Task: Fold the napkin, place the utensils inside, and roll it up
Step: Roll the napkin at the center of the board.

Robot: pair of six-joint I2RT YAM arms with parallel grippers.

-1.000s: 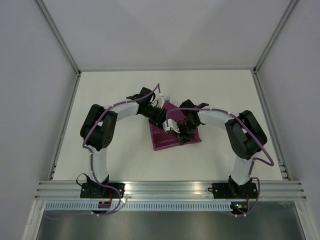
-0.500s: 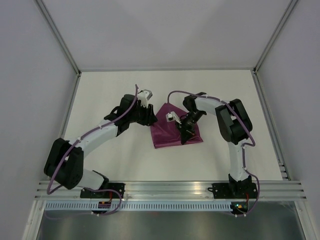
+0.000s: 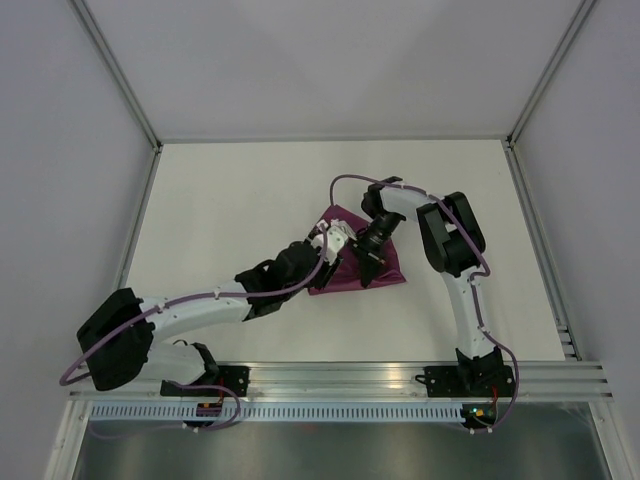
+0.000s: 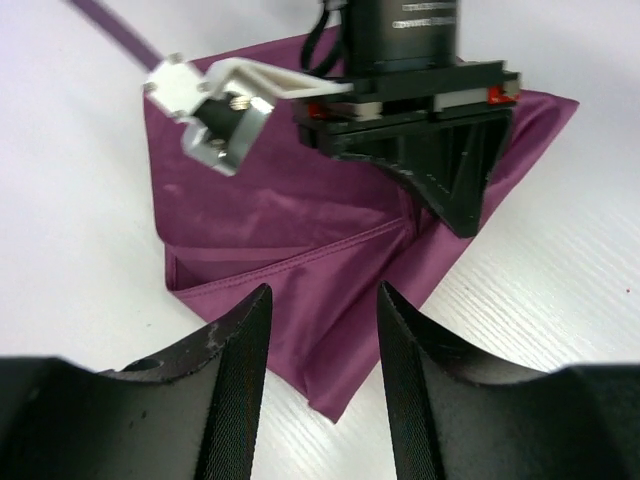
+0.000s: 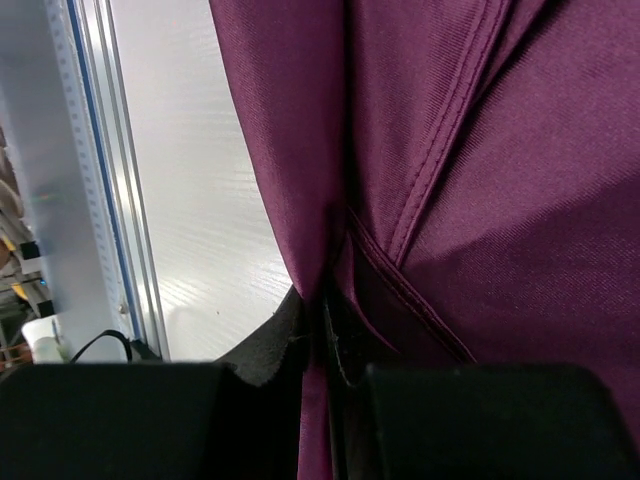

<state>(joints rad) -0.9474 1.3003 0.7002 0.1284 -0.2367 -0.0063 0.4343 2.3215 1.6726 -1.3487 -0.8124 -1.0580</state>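
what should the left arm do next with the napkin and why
Probably lower the left gripper and close on the near corner of the napkin: that corner shows between its open jaws, while the right gripper is shut on a fold.

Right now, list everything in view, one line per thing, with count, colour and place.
napkin: one, plum purple, folded, middle of the table.
utensils: none visible.
table: one, white, under the napkin.
frame rail: one, silver, along the table's near edge.
enclosure walls: three, pale grey, left, back and right of the table.
left hand: one, black, open, at a corner of the napkin.
right hand: one, black, shut on a fold of the napkin.
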